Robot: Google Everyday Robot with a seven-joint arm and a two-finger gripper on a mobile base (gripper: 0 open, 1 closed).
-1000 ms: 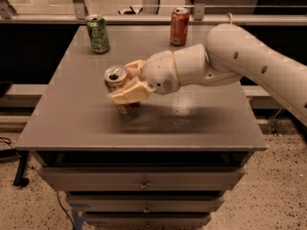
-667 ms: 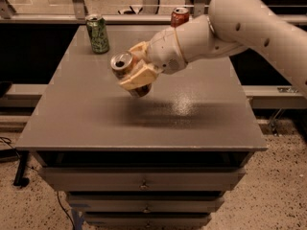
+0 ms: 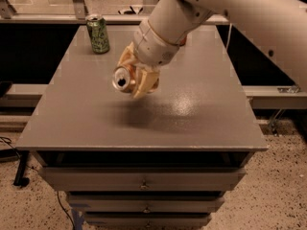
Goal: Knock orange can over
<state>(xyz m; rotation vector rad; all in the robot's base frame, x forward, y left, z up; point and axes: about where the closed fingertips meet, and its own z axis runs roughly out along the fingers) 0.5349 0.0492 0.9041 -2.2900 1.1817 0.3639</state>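
The orange can (image 3: pixel 123 78) is a golden-orange drink can with a silver top. It is held in the air above the middle of the grey table (image 3: pixel 206 119), tipped on its side with the top facing the camera. My gripper (image 3: pixel 135 80) is shut on the orange can, with tan fingers (image 3: pixel 147 82) on either side of its body. The white arm (image 3: pixel 192 8) comes in from the upper right. A dark shadow lies on the table below the can.
A green can (image 3: pixel 98 33) stands upright at the table's back left corner. The arm hides the back middle of the table. Drawers (image 3: pixel 144 178) sit under the tabletop. A rail and speckled floor surround the table.
The gripper has tipped the orange can further, so its top now faces the camera. The arm has risen and fills more of the upper view.
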